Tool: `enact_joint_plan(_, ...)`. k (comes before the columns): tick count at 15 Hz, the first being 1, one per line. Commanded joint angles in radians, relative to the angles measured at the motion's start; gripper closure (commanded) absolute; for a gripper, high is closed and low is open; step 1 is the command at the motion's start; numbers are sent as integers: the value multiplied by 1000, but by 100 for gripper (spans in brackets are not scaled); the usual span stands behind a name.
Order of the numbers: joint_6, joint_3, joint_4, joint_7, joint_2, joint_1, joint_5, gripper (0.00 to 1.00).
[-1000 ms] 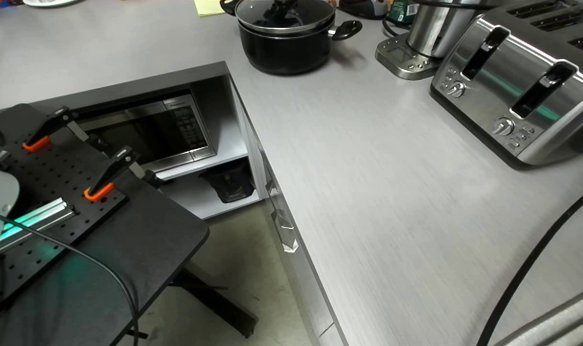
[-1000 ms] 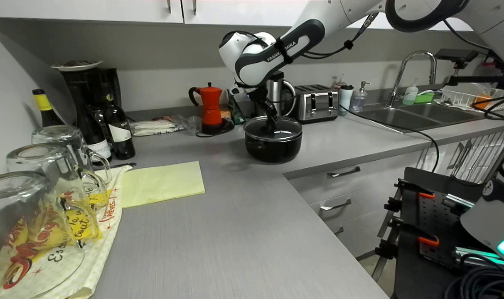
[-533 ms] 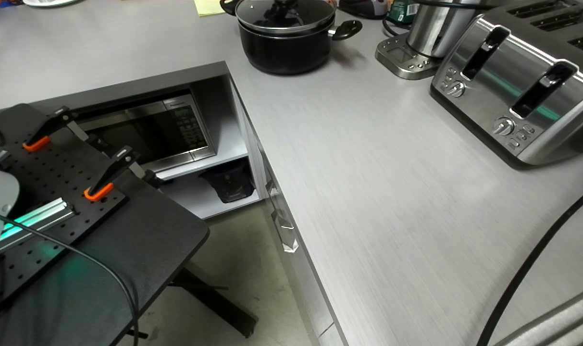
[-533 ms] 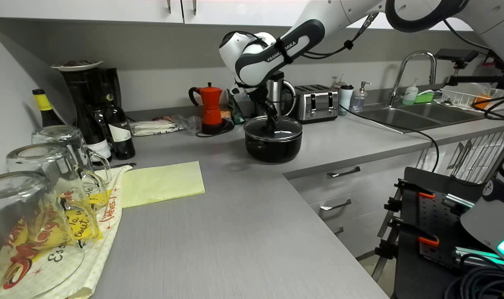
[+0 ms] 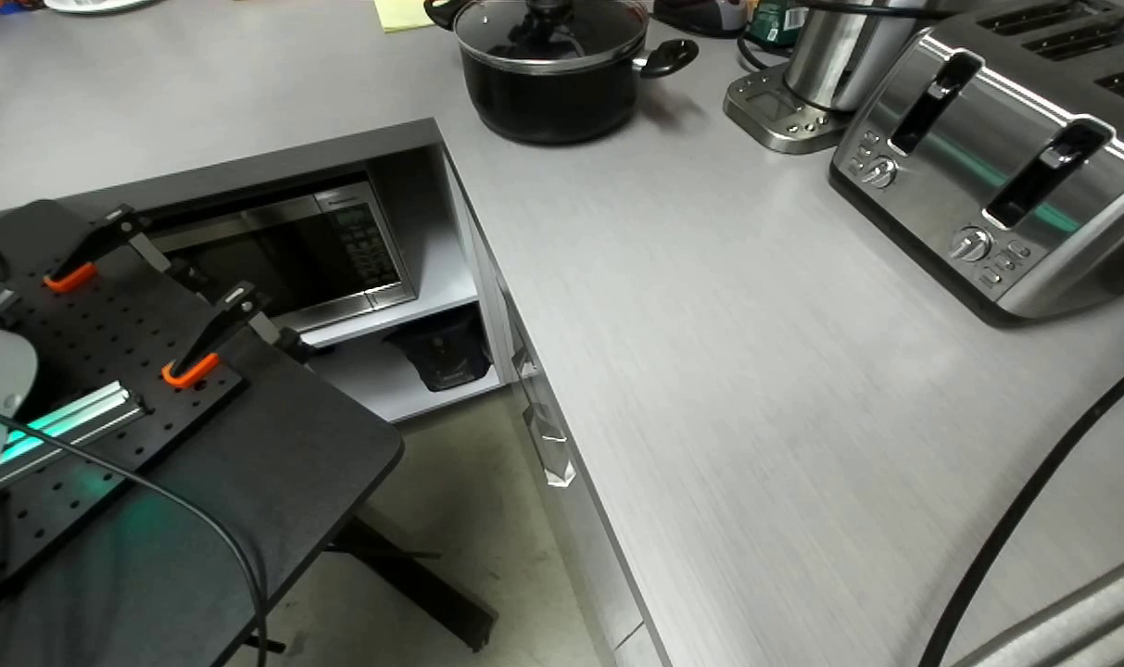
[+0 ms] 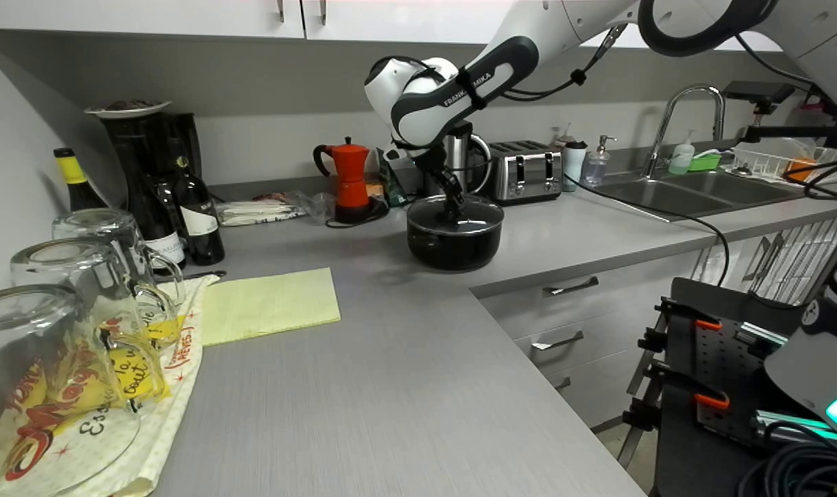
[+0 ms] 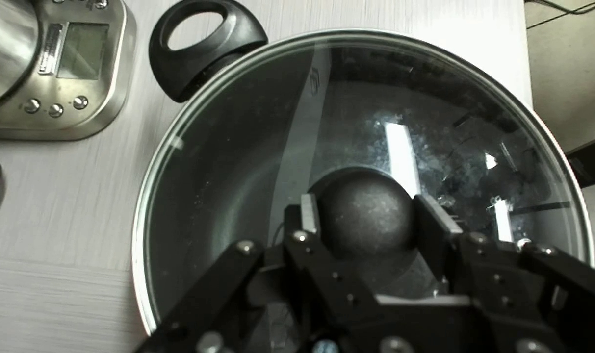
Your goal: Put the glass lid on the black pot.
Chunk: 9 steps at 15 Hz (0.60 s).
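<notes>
Over the black pot (image 5: 548,107), the partly closed claw (image 7: 367,214) clasps the lid's (image 7: 214,162) knob (image 7: 366,208).

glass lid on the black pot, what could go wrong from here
If the jaws, on both sides of the round black knob, catch on it while lifting, they could drag the round metal-rimmed clear glass lid off the squat black cooking pot. A sideways pull might slide the pot, whose looped black handle sits near the shiny steel kettle base.

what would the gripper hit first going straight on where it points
The gripper would probably meet the glass lid around the knob it straddles; whether its tips already touch is unclear.
</notes>
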Motion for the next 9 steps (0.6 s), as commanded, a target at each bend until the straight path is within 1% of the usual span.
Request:
enact_joint_plan(1, -42, -16, 29, -14, 7, 11, 16, 75)
enact_joint_plan(9, -45, -17, 25, -15, 11, 11, 16, 75)
